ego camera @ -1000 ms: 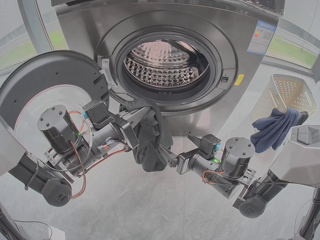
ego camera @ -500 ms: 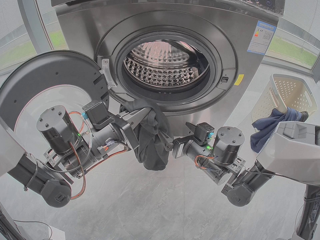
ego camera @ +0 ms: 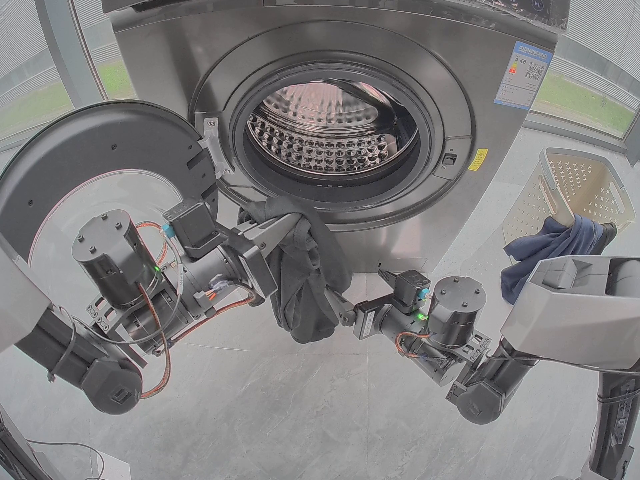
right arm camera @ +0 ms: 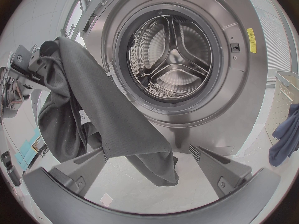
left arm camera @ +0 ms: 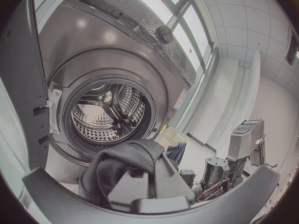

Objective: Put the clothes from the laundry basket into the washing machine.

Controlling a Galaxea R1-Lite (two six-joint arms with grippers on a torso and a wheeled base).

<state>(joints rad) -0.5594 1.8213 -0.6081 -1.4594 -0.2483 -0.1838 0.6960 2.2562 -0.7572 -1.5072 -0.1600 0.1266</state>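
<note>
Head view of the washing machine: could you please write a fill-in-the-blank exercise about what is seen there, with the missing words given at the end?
1. The door of the washing machine stands ____.
2. The drum is ____ of clothes.
3. The blue garment hangs over the rim of the laundry ____.
4. The left gripper is shut on a dark grey garment; the right gripper beside it grips ____.

Missing words: open; empty; basket; nothing.

Your left gripper (ego camera: 292, 223) squeezes the dark grey cloth (ego camera: 303, 281); your right gripper (ego camera: 331, 299) sits low beside it, fingers (right arm camera: 218, 168) wide apart.
</note>
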